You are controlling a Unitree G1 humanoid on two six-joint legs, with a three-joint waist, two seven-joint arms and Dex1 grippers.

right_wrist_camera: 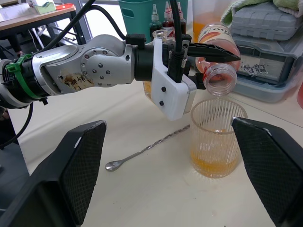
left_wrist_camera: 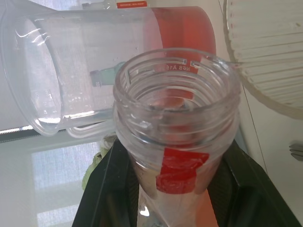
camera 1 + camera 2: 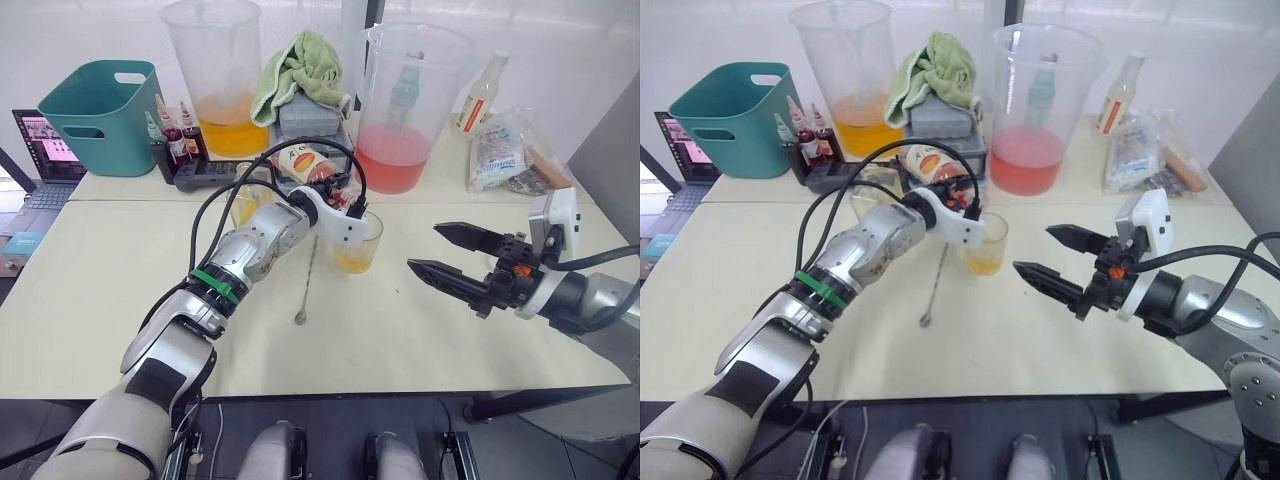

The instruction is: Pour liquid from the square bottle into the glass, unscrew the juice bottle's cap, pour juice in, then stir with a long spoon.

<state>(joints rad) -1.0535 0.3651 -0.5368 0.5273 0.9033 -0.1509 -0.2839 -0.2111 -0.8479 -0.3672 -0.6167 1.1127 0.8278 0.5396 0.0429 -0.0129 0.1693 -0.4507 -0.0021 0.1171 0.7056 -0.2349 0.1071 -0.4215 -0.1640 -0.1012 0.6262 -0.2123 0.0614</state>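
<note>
The left gripper (image 1: 208, 52) is clamped on the juice bottle (image 1: 215, 71), capless and tipped mouth-down just above the glass (image 1: 217, 142); the glass stands mid-table (image 3: 100, 290) with a shallow layer of orange liquid in it; the spoon (image 1: 147, 150) lies flat on the table at the glass's 8 o'clock, bowl toward the robot; the right gripper (image 3: 452, 255) hovers at the glass's 3 o'clock, fingers spread wide, holding nothing; behind the glass at 12 o'clock stands a pitcher (image 3: 410, 110) of pink liquid, and at 11 a pitcher of orange (image 3: 222, 85).
</note>
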